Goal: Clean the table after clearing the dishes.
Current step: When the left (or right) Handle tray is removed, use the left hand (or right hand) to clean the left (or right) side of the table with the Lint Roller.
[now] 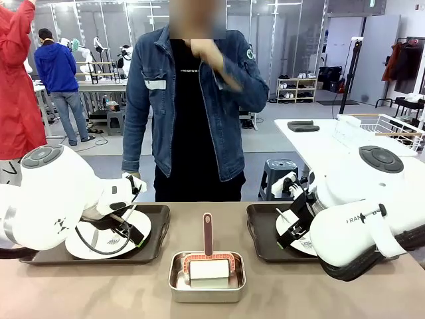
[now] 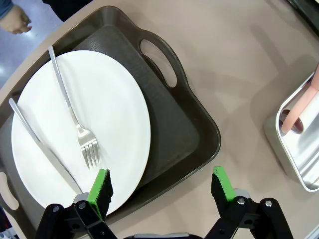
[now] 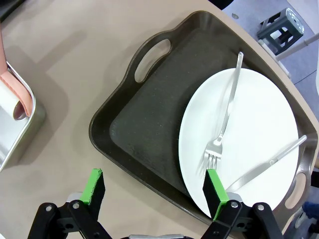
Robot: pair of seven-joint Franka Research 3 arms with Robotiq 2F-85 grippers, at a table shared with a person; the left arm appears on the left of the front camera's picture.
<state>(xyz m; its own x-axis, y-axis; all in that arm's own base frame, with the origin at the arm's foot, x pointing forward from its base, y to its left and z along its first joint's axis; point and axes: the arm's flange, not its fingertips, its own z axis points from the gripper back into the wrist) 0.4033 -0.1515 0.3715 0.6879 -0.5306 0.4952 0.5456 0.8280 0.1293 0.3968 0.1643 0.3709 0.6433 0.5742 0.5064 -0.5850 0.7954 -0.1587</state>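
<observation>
A beige table [image 1: 99, 292] holds a steel pan [image 1: 206, 289] at centre. At its 9 o'clock a dark tray [image 1: 159, 226] bears a white plate [image 2: 99, 124] with fork [image 2: 75, 114] and knife [image 2: 40, 144]; a second tray [image 1: 259, 232] and second plate [image 3: 249, 139] sit at 3 o'clock. The left gripper [image 2: 162, 184] and right gripper [image 3: 154, 184] — both spread wide, empty — hang above the trays' rims. A person [image 1: 192, 100] stands at 12 o'clock

Bright, even overhead light. Soft, faint shadows lie on the surface [image 3: 65, 55] beside each tray [image 3: 144, 134]. The plates [image 3: 259, 124] look nearly blown white. Wrist views curve at the edges.
</observation>
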